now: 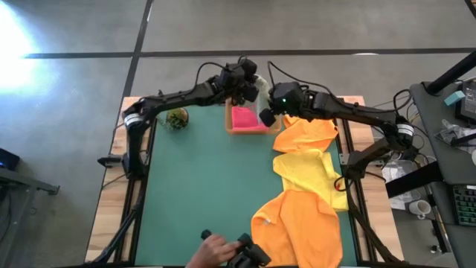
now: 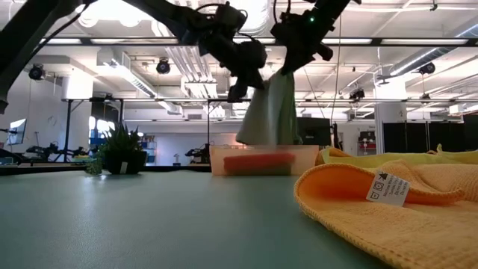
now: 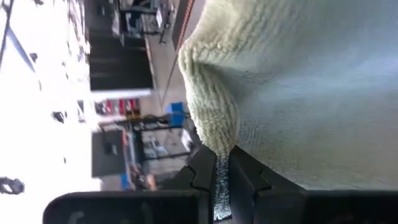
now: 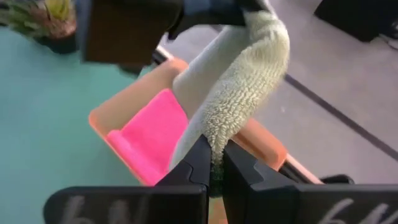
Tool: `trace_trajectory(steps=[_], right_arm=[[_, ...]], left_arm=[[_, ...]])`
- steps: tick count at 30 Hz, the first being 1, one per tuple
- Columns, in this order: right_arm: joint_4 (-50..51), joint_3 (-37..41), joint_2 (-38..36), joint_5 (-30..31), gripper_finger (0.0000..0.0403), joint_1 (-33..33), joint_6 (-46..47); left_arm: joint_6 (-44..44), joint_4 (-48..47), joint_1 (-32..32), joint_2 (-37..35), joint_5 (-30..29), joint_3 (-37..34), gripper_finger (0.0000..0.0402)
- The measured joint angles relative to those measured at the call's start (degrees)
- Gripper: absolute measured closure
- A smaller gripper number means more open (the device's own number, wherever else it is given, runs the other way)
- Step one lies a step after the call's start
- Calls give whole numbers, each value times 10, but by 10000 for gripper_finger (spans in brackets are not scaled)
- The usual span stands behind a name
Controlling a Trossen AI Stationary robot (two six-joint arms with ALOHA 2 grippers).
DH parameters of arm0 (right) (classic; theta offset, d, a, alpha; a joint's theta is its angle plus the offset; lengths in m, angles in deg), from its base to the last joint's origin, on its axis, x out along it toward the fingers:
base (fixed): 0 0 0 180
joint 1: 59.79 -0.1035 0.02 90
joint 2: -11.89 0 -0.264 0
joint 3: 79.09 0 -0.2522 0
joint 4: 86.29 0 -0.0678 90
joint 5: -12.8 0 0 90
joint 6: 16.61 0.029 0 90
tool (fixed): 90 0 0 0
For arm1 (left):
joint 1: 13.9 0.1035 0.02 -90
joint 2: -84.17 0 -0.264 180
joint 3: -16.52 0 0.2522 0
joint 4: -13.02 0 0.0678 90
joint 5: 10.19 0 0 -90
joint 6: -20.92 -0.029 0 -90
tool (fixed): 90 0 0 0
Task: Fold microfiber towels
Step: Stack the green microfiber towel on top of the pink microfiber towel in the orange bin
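Place: open-plan robotics lab or workshop.
Ceiling: exposed ducts (image 2: 183, 63) and strip lights across the top of the low view.
Floor: bare grey concrete (image 1: 82, 26), upper high view.
Furniture: equipment racks (image 2: 82, 123), left of the low view; cluttered desk with keyboard (image 1: 462, 205), right edge of the high view.

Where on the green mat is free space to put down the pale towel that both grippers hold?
The green mat is bare between the small plant, the plastic tray and the orange towel. The right side is crowded with yellow towel and orange cloth. A person's hand sits at the near edge.
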Motion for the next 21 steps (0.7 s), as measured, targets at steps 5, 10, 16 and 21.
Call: trace_trajectory(steps=[5,10,16,21], right_arm=[[27,0,-3,42,392,-7,1],[33,0,-11,63,392,-7,1],[45,0,-23,94,392,-7,2],[42,0,-14,94,392,-7,2]], left_arm=[[-25,76,4,26,35,0,394],[-25,142,5,37,74,0,394],[-24,196,5,58,137,0,394],[-24,192,5,81,139,0,394]])
